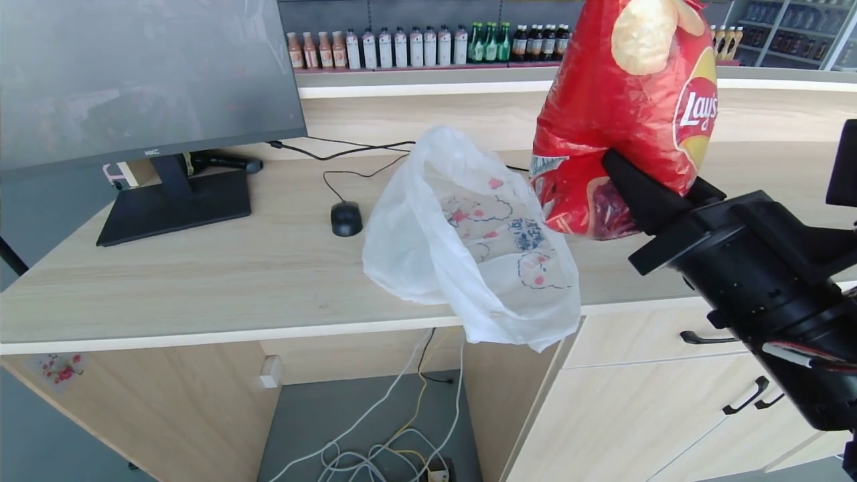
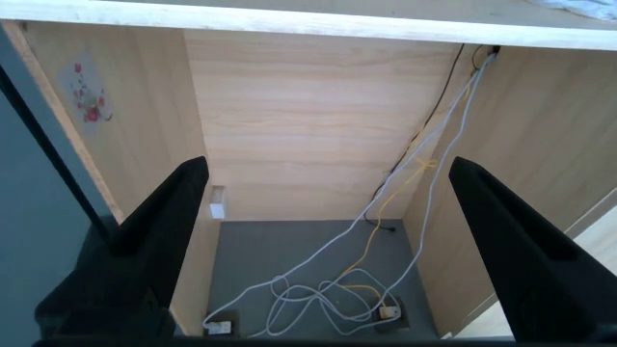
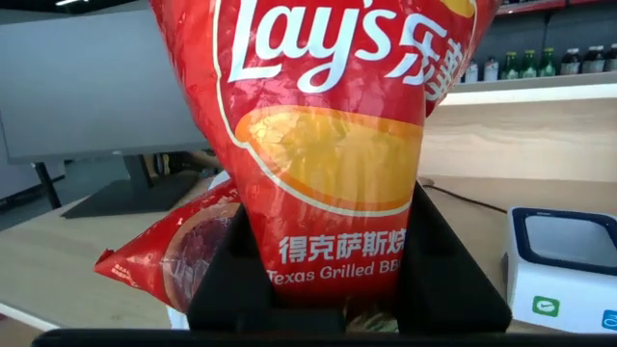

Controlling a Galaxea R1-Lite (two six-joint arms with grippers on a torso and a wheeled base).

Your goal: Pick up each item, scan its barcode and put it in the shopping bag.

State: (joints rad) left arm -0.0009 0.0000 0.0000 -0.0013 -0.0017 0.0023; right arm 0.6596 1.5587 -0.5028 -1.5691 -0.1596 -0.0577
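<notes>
A red bag of chips (image 1: 626, 114) hangs in the air at the right, above the counter, with my right gripper (image 1: 653, 191) shut on its lower part. Up close, the chips bag (image 3: 328, 145) stands upright between the black fingers (image 3: 448, 280). The white plastic shopping bag (image 1: 469, 241) lies open on the counter just left of and below the chips, its lower end drooping over the front edge. My left gripper (image 2: 328, 241) is open and empty below the counter, facing the recess with loose cables (image 2: 337, 289).
A monitor (image 1: 144, 80) on its stand fills the back left of the wooden counter (image 1: 201, 281), with a black mouse (image 1: 346, 218) and cables beside it. A white barcode scanner (image 3: 564, 270) sits on the counter. Drawers (image 1: 669, 395) lie below at the right. Bottles (image 1: 428, 45) line the far shelf.
</notes>
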